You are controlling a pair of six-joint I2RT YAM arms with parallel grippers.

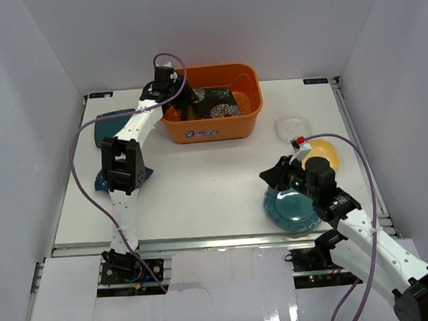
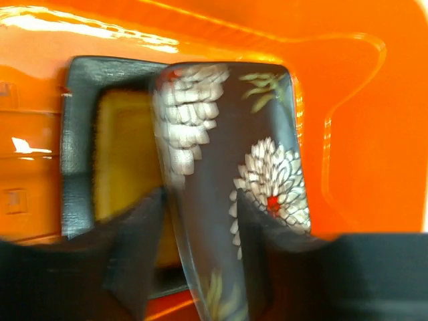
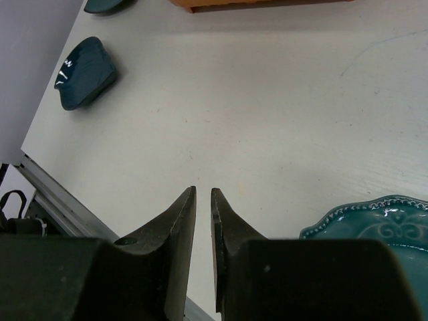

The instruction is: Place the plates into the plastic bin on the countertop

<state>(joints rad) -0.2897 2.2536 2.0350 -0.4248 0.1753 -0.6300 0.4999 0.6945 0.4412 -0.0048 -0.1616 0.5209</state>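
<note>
Inside the plastic bin [image 1: 233, 124], at its left end, the black floral plate [image 2: 221, 174] lies nearly flat against the amber plate [image 2: 120, 154]. The left gripper [image 2: 199, 207] straddles its near rim; whether the 2 fingers pinch it or merely flank it I cannot tell. A good release would spread them fully, then lift straight up so nothing snags. Beside the teal scalloped plate [image 3: 374, 227], the right gripper [image 3: 203, 194] is empty, fingers almost pressed together; it must widen before any grab.
</note>
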